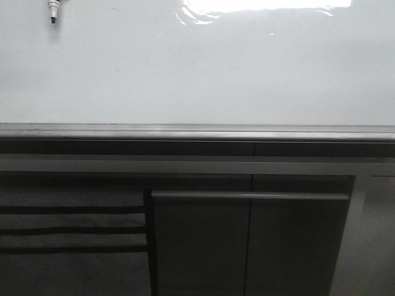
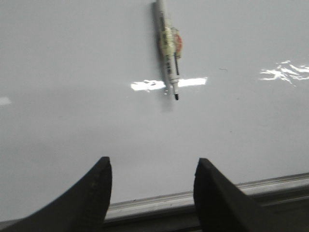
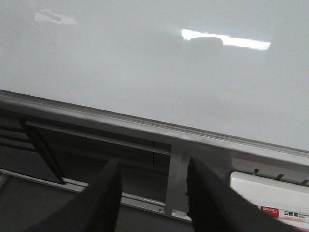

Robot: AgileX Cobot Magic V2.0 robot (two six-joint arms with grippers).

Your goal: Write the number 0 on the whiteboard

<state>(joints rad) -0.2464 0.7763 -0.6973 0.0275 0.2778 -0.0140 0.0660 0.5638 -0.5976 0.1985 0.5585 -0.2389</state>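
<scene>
**Pre-write check: board blank, marker not in hand**

Whiteboard [image 1: 197, 74] shows no number 0 yet. Marker [image 2: 169, 53] lies on the board, tip uncapped, ahead of my left end effector [image 2: 152, 186], which is spread wide, empty. Right end effector [image 3: 152, 191] also open, empty, near the grey edge strip [image 3: 145, 126]. Rec: centre the left one over the barrel, close square, avoid smearing the tip.
</scene>
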